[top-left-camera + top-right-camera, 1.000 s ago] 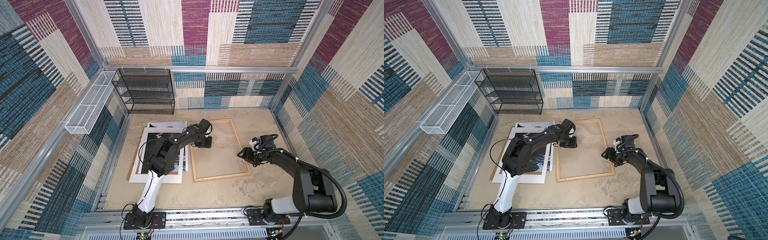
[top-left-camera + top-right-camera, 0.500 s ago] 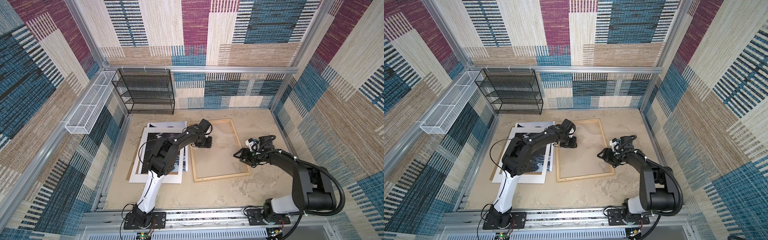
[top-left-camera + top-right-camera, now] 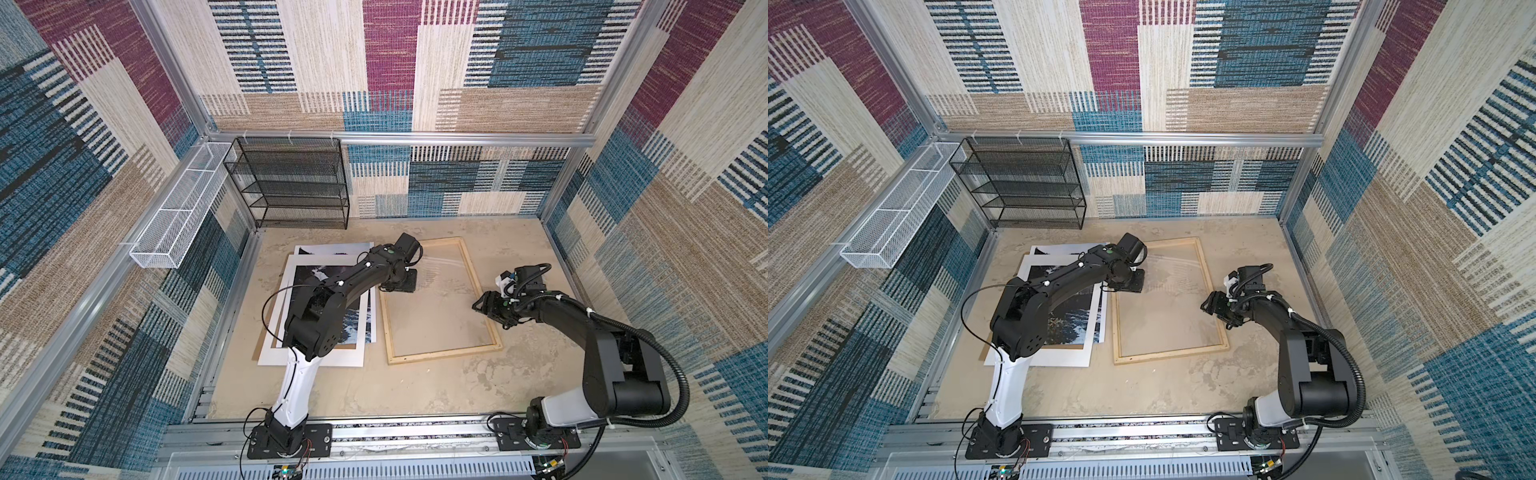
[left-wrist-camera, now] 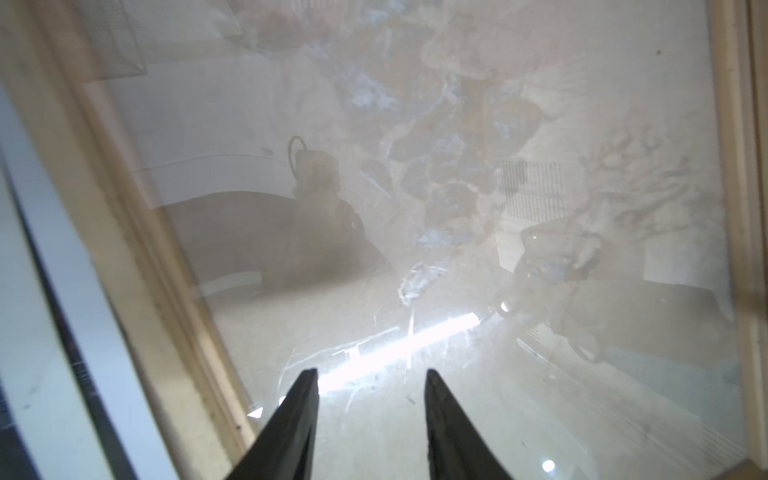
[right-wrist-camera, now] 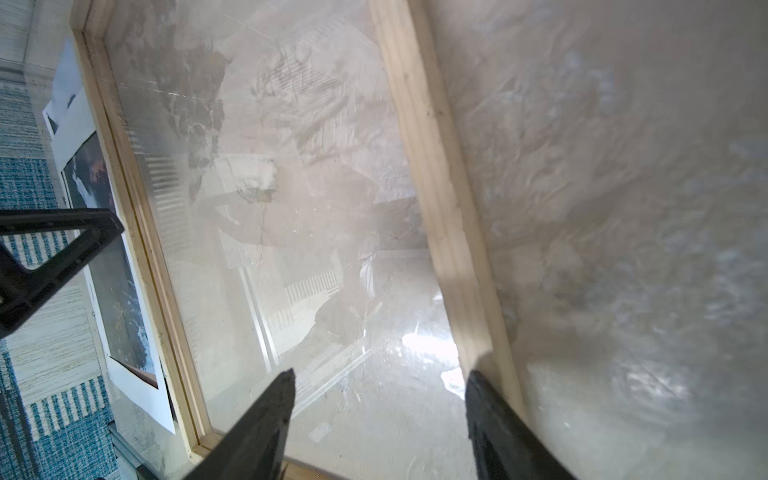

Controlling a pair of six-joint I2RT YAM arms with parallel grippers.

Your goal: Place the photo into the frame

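**Left gripper**: the arm is stretched long and low from its base at 7 o'clock. The head sits at the frame's 10 o'clock rail. The jaws stand apart with nothing between them, and the black tapered fingertips point over the pane. Contact with the pane cannot be told.

**Right gripper**: the elbow is raised and the forearm reaches in from 5 o'clock. The head sits at the frame's 3 o'clock rail. The jaws are spread wide and empty, with one fingertip overlapping the rail in the wrist view.

**The frame**: thin rails of pale raw wood form a rectangle lying flat at the table's centre. It holds a clear glossy pane, which is scuffed and full of reflections.

**The photo**: a dark print with white foam and a thin white edge. It lies at 9 o'clock of the frame, just beside it and outside it. The left arm hides much of it.

**Mat**: stiff and white, with a rectangular opening. It lies over the photo.

**Backing board**: brown. Only a sliver shows under the mat.

**Table**: a mottled beige surface.

**Shelf**: black mesh in tiers, at 11 o'clock.

**Basket**: white wire, long, on the wall at 10 o'clock.
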